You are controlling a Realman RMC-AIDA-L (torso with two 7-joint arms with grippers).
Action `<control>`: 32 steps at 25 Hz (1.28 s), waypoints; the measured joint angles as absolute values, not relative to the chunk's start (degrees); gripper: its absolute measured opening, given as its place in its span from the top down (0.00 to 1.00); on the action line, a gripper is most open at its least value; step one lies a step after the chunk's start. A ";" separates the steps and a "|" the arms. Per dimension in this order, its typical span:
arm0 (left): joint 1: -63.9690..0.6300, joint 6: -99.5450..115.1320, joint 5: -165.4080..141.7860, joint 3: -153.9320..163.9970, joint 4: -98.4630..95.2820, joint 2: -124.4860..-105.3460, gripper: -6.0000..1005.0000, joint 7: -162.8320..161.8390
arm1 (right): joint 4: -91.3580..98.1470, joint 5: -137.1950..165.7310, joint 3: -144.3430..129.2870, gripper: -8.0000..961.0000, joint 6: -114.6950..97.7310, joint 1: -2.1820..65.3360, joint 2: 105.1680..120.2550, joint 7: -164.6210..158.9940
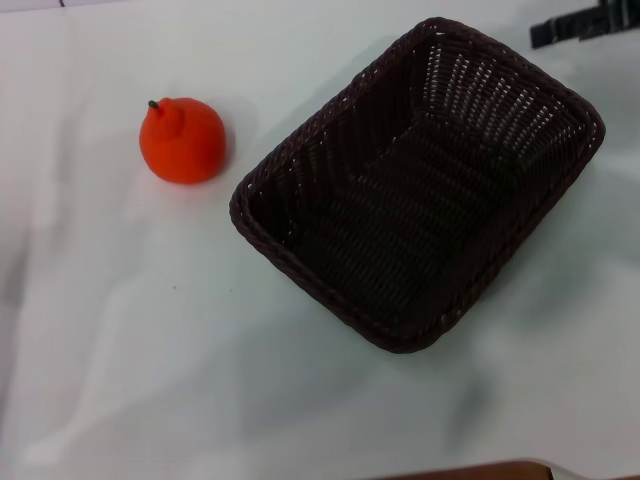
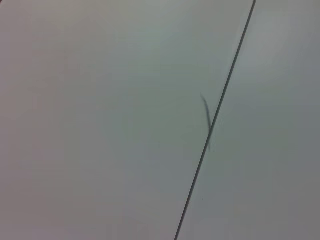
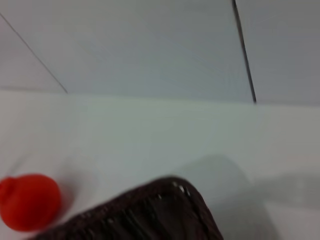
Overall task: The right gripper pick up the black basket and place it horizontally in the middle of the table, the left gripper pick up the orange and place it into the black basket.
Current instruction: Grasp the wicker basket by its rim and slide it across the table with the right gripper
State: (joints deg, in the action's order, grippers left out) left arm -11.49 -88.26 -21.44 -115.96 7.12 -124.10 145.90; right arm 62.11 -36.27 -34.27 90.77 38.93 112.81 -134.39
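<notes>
R gripper (image 1: 585, 27): only a dark piece of it showed at the far right corner of the head view, above the table and just beyond the basket's far corner. Could not tell if the fingers were open or closed; it held nothing that one could see.
L gripper: not seen in any view. Its wrist cam showed only a pale surface w/ one thin dark seam line (image 2: 216, 120) going across it diagonally.
Black basket (image 1: 420, 185): stood on the table, right of centre in the head view, turned diagonally, one corner pointing far-right and the opposite corner toward the near side. Open side up, inside was empty. Braided rim and sloping woven walls were clear to see. In the R wrist cam one corner of its rim (image 3: 170, 200) was close to the lens.
Orange (image 1: 182, 140): on the table, left of the basket, near its left corner but not touching. Sat upright, knob top w/ a small dark stem leaning toward the far left. Also seen in the R wrist cam (image 3: 29, 201), beside the basket's rim.
Table (image 1: 150, 350): white, glossy, w/ soft shadows on the near part.
</notes>
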 joint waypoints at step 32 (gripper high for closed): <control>-11.34 -86.64 -21.52 -117.48 8.35 -123.81 0.08 146.87 | 51.92 -30.90 -43.45 0.63 79.10 42.32 115.05 -139.43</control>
State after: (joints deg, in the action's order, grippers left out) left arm -11.34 -86.64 -21.52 -117.48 8.35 -123.81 146.87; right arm 51.92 -30.90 -43.45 79.10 42.32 115.05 -139.43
